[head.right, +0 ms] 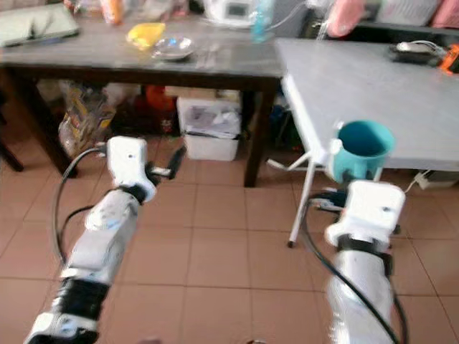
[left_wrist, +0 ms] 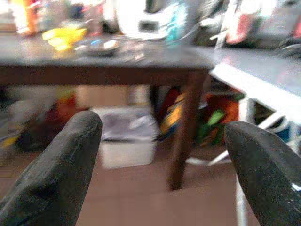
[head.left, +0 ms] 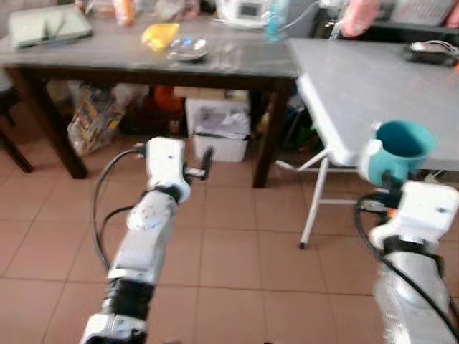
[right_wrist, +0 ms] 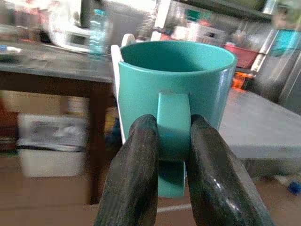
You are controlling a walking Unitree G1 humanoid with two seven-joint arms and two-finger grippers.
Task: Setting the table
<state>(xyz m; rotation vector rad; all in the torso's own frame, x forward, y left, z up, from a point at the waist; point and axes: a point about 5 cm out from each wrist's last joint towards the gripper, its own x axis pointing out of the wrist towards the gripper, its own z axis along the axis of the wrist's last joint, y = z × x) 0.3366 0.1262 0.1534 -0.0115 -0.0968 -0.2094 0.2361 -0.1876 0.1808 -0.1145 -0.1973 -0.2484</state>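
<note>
My right gripper (right_wrist: 172,141) is shut on the handle of a teal mug (head.left: 401,149), held upright near the front edge of the light grey table (head.left: 358,86). A white strip rests against the mug's side (right_wrist: 116,89). My left gripper (left_wrist: 164,155) is open and empty, raised over the tiled floor and facing the dark wooden table (head.left: 143,57). On that dark table lie a metal bowl (head.left: 188,49) and a yellow object (head.left: 159,34).
A white bin (head.left: 221,129) and bags (head.left: 93,115) stand under the dark table. A pale cutting board (head.left: 46,27), bottles and a white appliance (head.left: 244,11) sit on it. A dark item (head.left: 430,51) lies at the light table's far right. Terracotta tiles (head.left: 237,258) stretch in front.
</note>
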